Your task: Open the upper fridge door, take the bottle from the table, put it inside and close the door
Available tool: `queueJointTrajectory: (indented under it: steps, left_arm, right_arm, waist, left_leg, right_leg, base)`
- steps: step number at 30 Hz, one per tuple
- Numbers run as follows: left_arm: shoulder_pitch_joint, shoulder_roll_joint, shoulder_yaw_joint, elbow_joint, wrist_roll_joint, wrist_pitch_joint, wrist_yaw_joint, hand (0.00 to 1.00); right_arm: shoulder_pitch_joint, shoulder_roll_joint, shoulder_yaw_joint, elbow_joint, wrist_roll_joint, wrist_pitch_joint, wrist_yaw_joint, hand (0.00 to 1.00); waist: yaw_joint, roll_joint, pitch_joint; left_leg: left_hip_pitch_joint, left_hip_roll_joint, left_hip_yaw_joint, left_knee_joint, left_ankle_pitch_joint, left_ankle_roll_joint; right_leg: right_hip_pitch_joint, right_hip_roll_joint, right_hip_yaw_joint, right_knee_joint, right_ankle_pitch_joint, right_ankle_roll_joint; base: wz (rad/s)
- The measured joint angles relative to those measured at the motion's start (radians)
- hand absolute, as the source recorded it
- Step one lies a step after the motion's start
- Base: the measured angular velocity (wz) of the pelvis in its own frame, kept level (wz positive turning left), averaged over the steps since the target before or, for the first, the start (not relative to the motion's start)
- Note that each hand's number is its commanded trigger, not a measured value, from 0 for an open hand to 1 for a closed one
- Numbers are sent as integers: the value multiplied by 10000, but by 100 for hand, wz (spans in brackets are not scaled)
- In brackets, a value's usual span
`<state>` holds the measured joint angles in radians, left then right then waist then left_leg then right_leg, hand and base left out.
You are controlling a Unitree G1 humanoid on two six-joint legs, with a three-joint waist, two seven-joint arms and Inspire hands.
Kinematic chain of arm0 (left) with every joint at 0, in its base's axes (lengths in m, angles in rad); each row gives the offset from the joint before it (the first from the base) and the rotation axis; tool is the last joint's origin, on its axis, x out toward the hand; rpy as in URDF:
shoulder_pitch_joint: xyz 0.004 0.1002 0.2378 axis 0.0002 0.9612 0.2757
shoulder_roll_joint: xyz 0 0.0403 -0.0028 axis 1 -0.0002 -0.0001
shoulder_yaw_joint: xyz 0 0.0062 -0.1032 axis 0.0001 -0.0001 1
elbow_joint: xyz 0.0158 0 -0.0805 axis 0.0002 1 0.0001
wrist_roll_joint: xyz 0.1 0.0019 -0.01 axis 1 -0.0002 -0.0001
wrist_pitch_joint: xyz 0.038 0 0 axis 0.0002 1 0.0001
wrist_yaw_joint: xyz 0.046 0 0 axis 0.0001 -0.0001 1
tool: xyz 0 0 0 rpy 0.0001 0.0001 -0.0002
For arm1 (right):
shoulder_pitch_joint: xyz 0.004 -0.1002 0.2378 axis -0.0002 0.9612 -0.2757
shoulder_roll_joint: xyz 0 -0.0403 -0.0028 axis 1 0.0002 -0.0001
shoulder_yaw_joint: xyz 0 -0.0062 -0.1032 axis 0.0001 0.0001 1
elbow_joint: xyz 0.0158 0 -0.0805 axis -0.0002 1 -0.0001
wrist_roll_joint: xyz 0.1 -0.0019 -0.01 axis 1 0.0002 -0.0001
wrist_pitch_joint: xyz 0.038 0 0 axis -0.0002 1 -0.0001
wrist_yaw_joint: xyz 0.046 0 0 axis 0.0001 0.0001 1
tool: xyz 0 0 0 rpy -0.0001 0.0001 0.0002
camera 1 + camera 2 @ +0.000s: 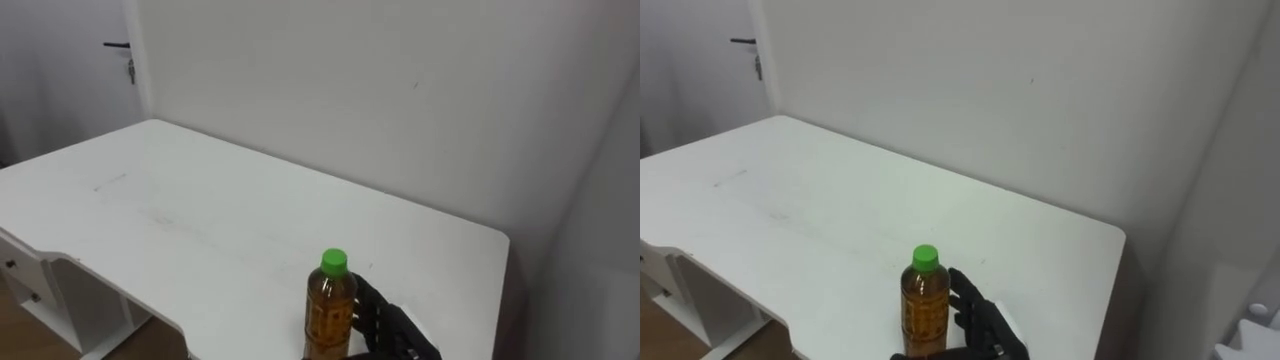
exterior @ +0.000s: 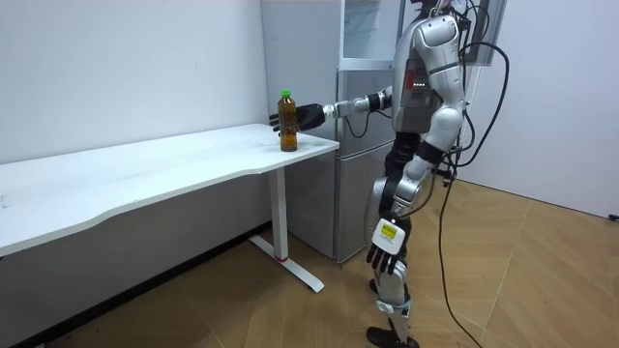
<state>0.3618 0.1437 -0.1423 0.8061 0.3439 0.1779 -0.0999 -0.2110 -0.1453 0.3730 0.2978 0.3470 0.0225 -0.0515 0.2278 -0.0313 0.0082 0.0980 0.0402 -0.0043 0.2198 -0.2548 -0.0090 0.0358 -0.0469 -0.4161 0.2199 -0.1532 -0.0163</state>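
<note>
White table, front edge cut off | bottle with green cap upright near its right end, base out of frame | right hand at bottle's right side, partly hidden, still open | left hand hangs low, fingers loose | fridge beyond table, top partly behind robot.

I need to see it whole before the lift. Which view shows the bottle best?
The room view: the bottle stands whole on the table, cap to base, the right hand at it. Both eye views bring it closer but cut off its base at the picture's lower edge.
</note>
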Motion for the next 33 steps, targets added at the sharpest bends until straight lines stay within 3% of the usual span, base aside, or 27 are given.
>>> queueJointTrajectory:
  steps: [9, 18, 30, 31, 32, 33]
  left_arm:
    - [477, -168, -9, -25, -8, 172, -195, 0]
    - [489, -178, -15, -34, -13, 181, -452, 0]
    - [633, -222, 41, -48, -43, 124, -603, 0]
    - [646, -227, 42, -53, -46, 124, -614, 0]
    - [651, -230, 41, -55, -48, 124, -621, 0]
    - [652, -237, 41, -55, -52, 125, -627, 0]
  right_arm:
    - [-6, 0, -6, 207, -19, 0, 6, 0]
    - [-51, 13, -11, 355, -29, 0, -11, 0]
    - [-462, 26, -30, 277, 2, -90, -23, 0]
    - [-462, 25, -31, 277, 3, -90, -24, 8]
    - [-462, 25, -31, 279, 3, -90, -26, 76]
    - [-462, 15, -32, 280, 5, -90, -37, 76]
  waist:
    - [19, 104, 49]
    - [233, 251, -31]
    - [326, 274, -23]
    - [348, 269, -21]
    - [366, 264, -20]
    - [407, 252, -13]
  left_leg:
    - [-47, -18, -37, 23, -1, 0]
    - [-146, -20, -192, 34, 0, 1]
    - [-161, -17, -292, 23, 1, 1]
    - [-162, -18, -292, 23, 1, 1]
    - [-162, -18, -292, 24, 1, 1]
    - [-162, -18, -292, 24, 1, 1]
  right_leg:
    - [-1, -30, -40, 7, -14, 20]
    - [-37, -54, -154, 17, -63, 19]
    - [-7, -74, -282, 20, -72, 24]
    - [-6, -74, -285, 19, -72, 24]
    - [-4, -76, -288, 16, -72, 24]
    - [-3, -79, -288, 12, -73, 24]
  base:
    - [2]
    - [4]
    - [1]
    - [0]
    - [0]
    - [0]
